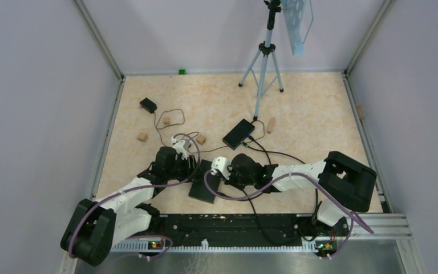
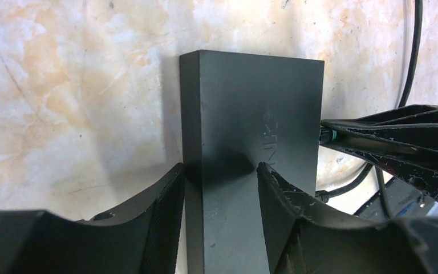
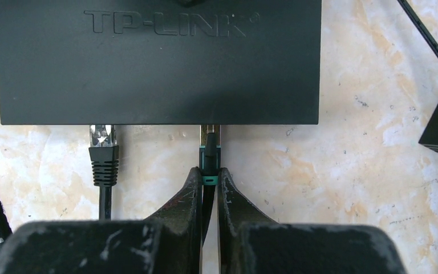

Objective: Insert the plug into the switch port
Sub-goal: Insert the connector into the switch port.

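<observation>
The black TP-LINK switch (image 1: 201, 185) (image 2: 251, 103) (image 3: 157, 68) lies flat between the two arms. My right gripper (image 3: 208, 174) (image 1: 218, 176) is shut on the green-collared plug (image 3: 210, 154), whose metal front end meets the switch's near edge. In the left wrist view the plug (image 2: 328, 135) touches the switch's right side. My left gripper (image 2: 219, 171) (image 1: 193, 171) stands at the switch's end with its jaws apart. One finger is beside the switch's left side, the other over its top face.
A second cable plug (image 3: 103, 149) sits in another port of the switch. A second black box (image 1: 238, 133), a small adapter (image 1: 147, 105), wooden blocks (image 1: 142, 137) and a tripod (image 1: 262, 74) stand farther back. Cables trail across the table.
</observation>
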{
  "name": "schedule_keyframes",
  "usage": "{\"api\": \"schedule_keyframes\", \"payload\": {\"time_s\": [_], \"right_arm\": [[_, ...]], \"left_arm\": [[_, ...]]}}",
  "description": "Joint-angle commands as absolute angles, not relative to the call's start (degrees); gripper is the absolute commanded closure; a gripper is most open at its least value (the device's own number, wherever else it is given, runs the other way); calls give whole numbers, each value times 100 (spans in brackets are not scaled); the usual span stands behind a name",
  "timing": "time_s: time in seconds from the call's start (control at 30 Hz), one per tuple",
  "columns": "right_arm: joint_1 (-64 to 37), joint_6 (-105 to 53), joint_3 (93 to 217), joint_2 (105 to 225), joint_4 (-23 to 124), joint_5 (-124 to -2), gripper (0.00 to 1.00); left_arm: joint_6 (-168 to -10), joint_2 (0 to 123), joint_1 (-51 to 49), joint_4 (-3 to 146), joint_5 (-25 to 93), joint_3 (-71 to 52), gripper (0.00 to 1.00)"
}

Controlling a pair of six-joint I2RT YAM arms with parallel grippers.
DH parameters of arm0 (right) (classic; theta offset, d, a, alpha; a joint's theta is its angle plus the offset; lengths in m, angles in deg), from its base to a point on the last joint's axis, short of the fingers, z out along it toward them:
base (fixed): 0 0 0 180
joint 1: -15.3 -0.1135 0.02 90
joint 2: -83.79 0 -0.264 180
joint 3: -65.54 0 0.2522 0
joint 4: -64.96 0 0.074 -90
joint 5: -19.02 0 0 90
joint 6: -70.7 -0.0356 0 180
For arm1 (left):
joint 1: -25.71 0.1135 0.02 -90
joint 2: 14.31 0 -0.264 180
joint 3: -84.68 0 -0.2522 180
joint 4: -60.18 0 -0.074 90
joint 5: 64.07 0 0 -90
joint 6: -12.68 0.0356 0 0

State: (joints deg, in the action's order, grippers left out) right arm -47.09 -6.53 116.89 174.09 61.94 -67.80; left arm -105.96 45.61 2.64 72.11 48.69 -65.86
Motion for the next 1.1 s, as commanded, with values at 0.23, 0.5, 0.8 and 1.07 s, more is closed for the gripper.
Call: {"api": "schedule_keyframes", "payload": {"time_s": [0.23, 0.5, 0.8, 1.07], "right_arm": [[-4734, -663, 12715, 17625, 7013, -5882, 100], [-4845, -78, 12541, 17392, 7435, -5819, 100], [-4843, 97, 12213, 17346, 8509, -5884, 100], [-4849, 48, 12575, 17541, 8695, -5551, 100]], "left_arm": [[-11132, 4930, -858, 6150, 5988, -6892, 47], [-10896, 4824, -1050, 6230, 6089, -6715, 50], [-10916, 5096, -1102, 6083, 6185, -6704, 50], [-10995, 5255, -1136, 5778, 6320, -6768, 51]]}}
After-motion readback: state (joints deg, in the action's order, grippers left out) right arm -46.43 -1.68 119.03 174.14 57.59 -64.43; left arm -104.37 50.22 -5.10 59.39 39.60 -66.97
